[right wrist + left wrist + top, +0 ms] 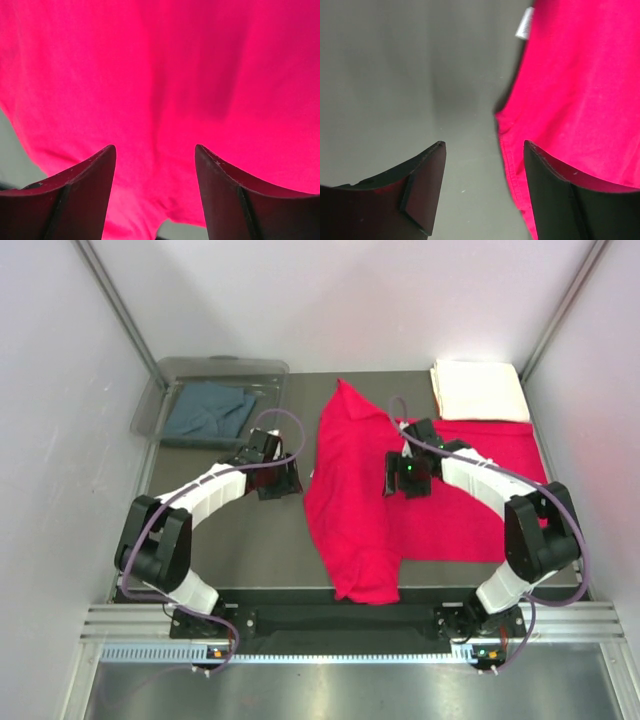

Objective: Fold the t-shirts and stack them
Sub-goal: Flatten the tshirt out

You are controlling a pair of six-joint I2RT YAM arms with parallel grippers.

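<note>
One red t-shirt [360,510], one cream-white t-shirt [480,390], one blue-grey t-shirt [208,410] and one clear bin [225,364].

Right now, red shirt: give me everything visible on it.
The red t-shirt is soft bright cloth, partly folded. Its left part looks doubled into a long band running far to near, and the rest is spread flat rightward on the table. A white label shows near its left edge. Neither open gripper holds it: the left gripper is at that edge, the right gripper above the cloth.
</note>
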